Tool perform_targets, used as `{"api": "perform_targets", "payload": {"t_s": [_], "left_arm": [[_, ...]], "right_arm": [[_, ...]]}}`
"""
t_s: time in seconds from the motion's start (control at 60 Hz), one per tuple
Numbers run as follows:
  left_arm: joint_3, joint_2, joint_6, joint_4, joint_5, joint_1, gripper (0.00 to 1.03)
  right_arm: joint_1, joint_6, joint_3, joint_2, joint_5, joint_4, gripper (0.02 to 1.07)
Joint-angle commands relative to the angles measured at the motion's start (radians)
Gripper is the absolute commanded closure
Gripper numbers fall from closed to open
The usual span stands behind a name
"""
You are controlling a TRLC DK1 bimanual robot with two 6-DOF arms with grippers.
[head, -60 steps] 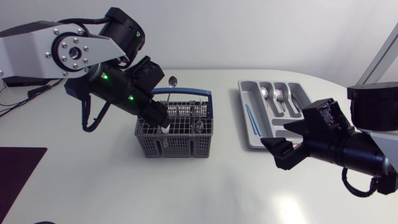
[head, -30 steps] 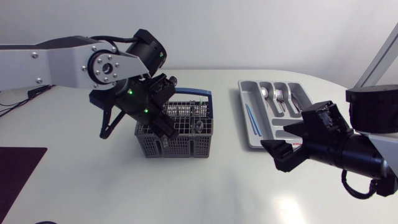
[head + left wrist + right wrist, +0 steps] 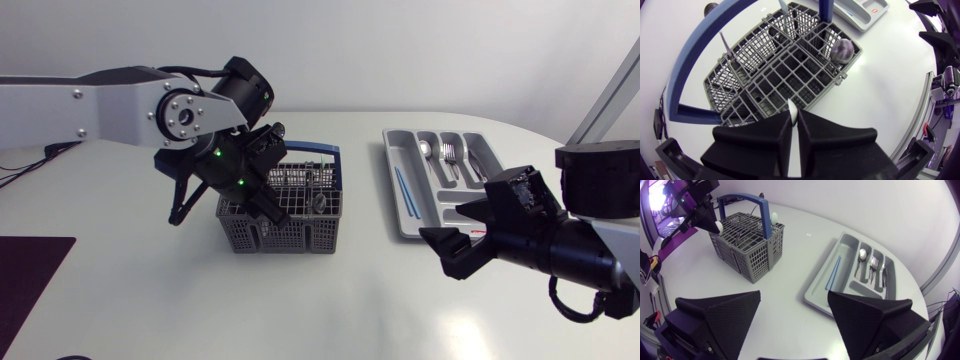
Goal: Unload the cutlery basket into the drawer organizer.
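The grey cutlery basket with a blue handle stands left of the table's middle. My left gripper reaches down into its near-left corner. In the left wrist view this gripper is shut on the thin pale handle of a utensil standing in a basket cell; the rest of the utensil is hidden. A spoon bowl sticks up from a far cell. The grey drawer organizer lies to the right, holding blue sticks, a spoon and a fork. My right gripper hovers open by the organizer's near edge.
The right wrist view looks across the table at the basket and the organizer, with the right gripper wide apart and empty. A dark mat lies at the table's left edge.
My left arm lowered over the basket, and its fingers closed on the pale utensil handle. The right arm stayed still.
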Motion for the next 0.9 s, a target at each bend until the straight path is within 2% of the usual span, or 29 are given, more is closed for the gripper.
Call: {"api": "perform_targets", "payload": {"t_s": [0.0, 0.4, 0.5, 0.583, 0.767, 0.883], "left_arm": [[-0.026, -0.024, 0.023, 0.0, -0.014, 0.005, 1.0], [-0.063, -0.134, 0.011, 0.016, 0.001, 0.014, 1.0], [-0.075, -0.166, 0.003, 0.017, 0.05, 0.036, 1.0], [-0.078, -0.2, -0.015, 0.02, 0.13, 0.071, 1.0], [-0.093, -0.242, -0.031, 0.02, 0.187, 0.118, 1.0], [-0.101, -0.278, -0.044, 0.02, 0.196, 0.117, 1.0]], "right_arm": [[0.01, -0.015, -0.029, -0.007, 0.009, 0.007, 0.1], [0.01, -0.015, -0.03, -0.014, 0.009, 0.005, 0.1], [0.012, -0.015, -0.03, -0.019, 0.009, 0.004, 0.1], [0.012, -0.015, -0.03, -0.019, 0.009, 0.002, 0.1], [0.012, -0.017, -0.029, -0.028, 0.009, -0.007, 0.1], [0.015, -0.017, -0.027, -0.031, 0.009, -0.013, 0.1]]}}
